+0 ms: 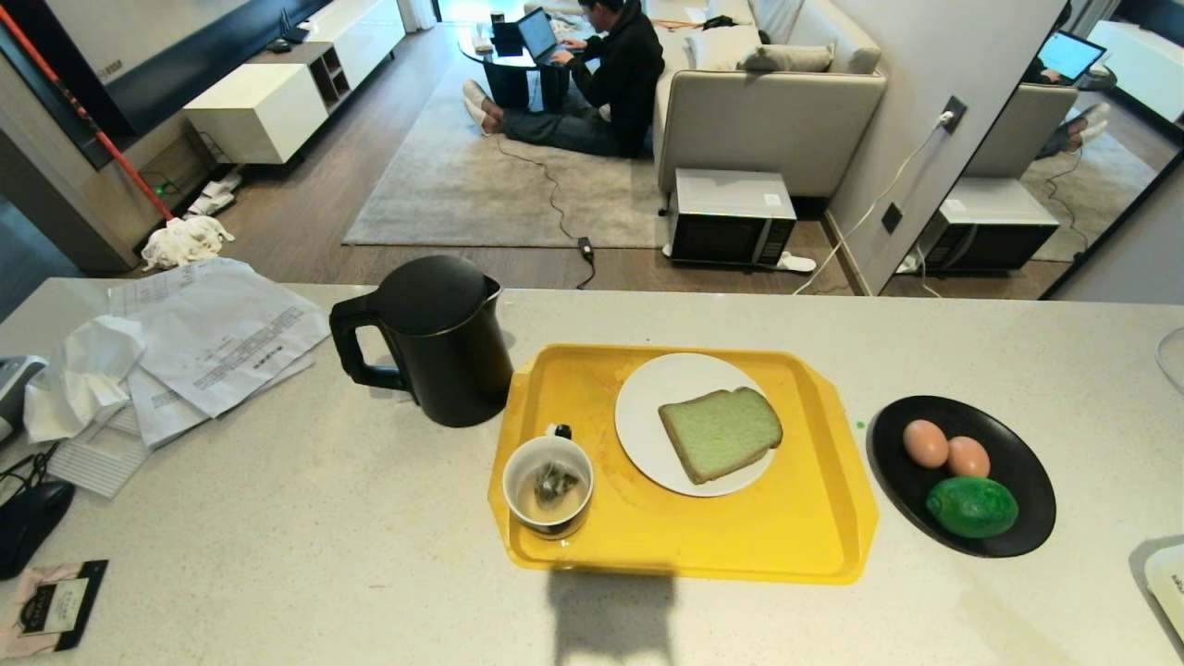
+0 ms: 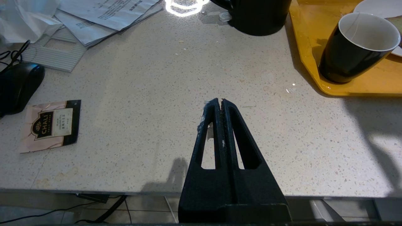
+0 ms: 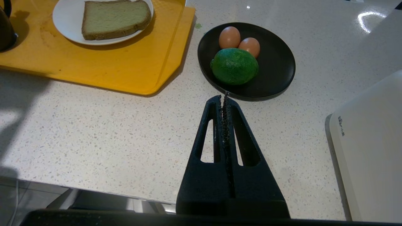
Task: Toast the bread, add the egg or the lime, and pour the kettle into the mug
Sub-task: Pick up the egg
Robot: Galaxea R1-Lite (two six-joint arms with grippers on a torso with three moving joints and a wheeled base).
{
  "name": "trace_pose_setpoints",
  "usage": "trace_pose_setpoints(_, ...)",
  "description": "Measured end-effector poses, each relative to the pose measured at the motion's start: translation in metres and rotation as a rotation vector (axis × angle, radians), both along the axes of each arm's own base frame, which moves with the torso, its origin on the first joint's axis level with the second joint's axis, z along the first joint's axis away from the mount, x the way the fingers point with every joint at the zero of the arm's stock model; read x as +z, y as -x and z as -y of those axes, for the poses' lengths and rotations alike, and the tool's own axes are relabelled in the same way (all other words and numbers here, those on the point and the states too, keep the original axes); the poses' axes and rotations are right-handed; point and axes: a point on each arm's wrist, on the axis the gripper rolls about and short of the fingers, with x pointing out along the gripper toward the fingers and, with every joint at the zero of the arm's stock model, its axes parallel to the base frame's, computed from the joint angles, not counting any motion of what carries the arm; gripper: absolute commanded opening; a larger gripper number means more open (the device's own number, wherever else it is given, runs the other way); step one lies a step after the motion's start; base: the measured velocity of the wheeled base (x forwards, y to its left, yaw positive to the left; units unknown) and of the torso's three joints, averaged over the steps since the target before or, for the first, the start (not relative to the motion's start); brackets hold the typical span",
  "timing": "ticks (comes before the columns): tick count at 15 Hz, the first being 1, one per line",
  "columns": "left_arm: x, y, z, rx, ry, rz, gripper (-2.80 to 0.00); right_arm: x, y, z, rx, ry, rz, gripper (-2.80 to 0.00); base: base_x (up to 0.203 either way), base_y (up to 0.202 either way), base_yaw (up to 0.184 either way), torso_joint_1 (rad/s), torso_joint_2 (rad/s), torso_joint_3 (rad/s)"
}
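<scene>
A pale green bread slice [image 1: 721,432] lies on a white plate [image 1: 647,407] on the yellow tray [image 1: 795,536]. The dark mug [image 1: 548,486], with a tea bag inside, stands at the tray's near left corner. Left of the tray stands the black kettle [image 1: 442,338]. Two eggs [image 1: 926,442] and a lime [image 1: 972,506] rest on a black dish [image 1: 1027,472] to the tray's right. My left gripper [image 2: 221,101] hangs shut and empty over the counter's near edge, short of the mug [image 2: 355,47]. My right gripper [image 3: 223,95] is shut and empty, just short of the dish [image 3: 279,62] and lime [image 3: 234,66].
Papers [image 1: 208,333] and crumpled tissue [image 1: 79,375] clutter the counter's left end, with a black mouse [image 1: 32,523] and a tea packet [image 1: 55,606] nearby. A white appliance [image 3: 370,144] sits at the near right. Beyond the counter a person [image 1: 601,83] sits on a rug.
</scene>
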Motion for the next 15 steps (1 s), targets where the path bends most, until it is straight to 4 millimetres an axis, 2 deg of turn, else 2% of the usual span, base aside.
trace_pose_setpoints(15,0.0,0.0,0.0,0.001,0.0,0.0,-2.8,0.0,0.0,0.0,0.0,0.001,0.0,-2.8,0.0,0.0,0.0,0.0,0.0,0.0)
